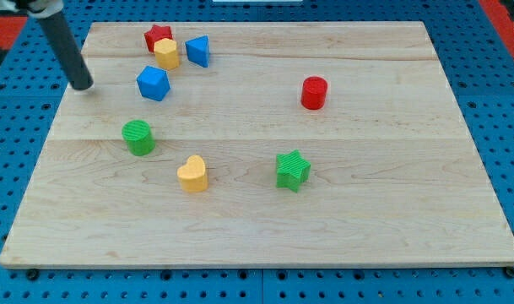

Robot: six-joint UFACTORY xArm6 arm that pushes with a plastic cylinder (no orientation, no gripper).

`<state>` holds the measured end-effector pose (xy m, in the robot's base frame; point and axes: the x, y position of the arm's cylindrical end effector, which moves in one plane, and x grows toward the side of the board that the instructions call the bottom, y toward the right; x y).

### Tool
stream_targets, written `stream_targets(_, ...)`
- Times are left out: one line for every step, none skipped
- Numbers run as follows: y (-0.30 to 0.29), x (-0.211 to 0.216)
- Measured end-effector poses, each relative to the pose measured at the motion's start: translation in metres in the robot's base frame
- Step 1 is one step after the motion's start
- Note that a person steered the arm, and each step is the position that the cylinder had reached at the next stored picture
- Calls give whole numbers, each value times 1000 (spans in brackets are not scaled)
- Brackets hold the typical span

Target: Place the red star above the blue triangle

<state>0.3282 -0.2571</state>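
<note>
The red star (156, 36) lies near the view's top left, touching the yellow hexagon (166, 53) just below and right of it. The blue triangle (197, 51) sits right of the yellow hexagon, close to it. My tip (83, 85) rests on the board at the view's left, left of the blue cube (154, 83) and below-left of the red star, apart from all blocks.
A green cylinder (138, 137) sits below the blue cube. A yellow heart (192, 174) and a green star (293, 170) lie toward the view's bottom middle. A red cylinder (314, 92) stands at the right. The wooden board (392, 219) lies on a blue pegboard.
</note>
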Motion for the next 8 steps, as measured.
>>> stream_targets(50,-32)
stream_targets(75,-69)
stream_targets(77,-95)
stream_targets(83,-107)
stream_targets(117,-107)
stream_targets(131,-107)
stream_targets(132,-106)
stream_targets(129,-93)
